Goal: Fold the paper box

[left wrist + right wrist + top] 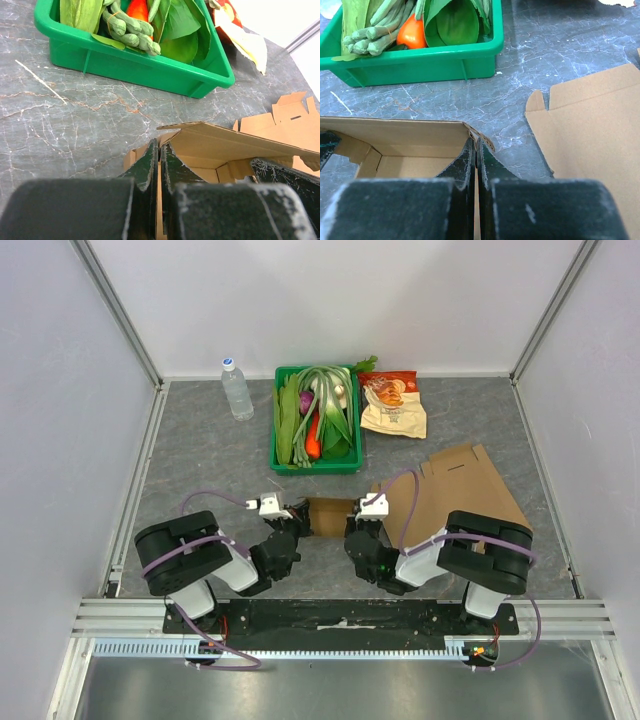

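Left end effector [160,150] is clamped shut on one end wall of the paper box [215,145], and the right end effector [476,147] is pinched on the opposite end. So the half-formed box sits between both arms on the counter [200,460]. A flat cardboard sheet [465,490] lies just to its right, with a green bin [140,65] of veggies farther back.
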Robot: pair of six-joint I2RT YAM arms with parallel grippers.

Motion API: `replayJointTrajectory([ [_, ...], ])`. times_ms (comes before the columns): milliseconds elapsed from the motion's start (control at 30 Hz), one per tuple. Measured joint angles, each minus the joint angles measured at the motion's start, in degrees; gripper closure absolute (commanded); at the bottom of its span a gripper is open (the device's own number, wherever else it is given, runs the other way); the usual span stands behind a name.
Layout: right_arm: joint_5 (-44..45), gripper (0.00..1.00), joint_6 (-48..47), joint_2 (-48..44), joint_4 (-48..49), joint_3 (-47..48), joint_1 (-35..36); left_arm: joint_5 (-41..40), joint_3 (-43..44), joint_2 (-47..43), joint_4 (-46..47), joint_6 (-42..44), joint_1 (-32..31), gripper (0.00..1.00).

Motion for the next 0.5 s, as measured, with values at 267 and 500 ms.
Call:
replayJointTrajectory([
  [267, 0.50, 0.94, 2.23, -1.16, -2.54, -0.35, 0.90, -3.61, -0.39, -0.02, -0.42, -2.75, -2.40, 0.98],
  [500, -0.96, 0.87, 3.76, -3.45, -11.34, 0.55, 1.29, -5.22, -0.87, -0.02, -0.31, -2.97, -3.58, 0.98],
])
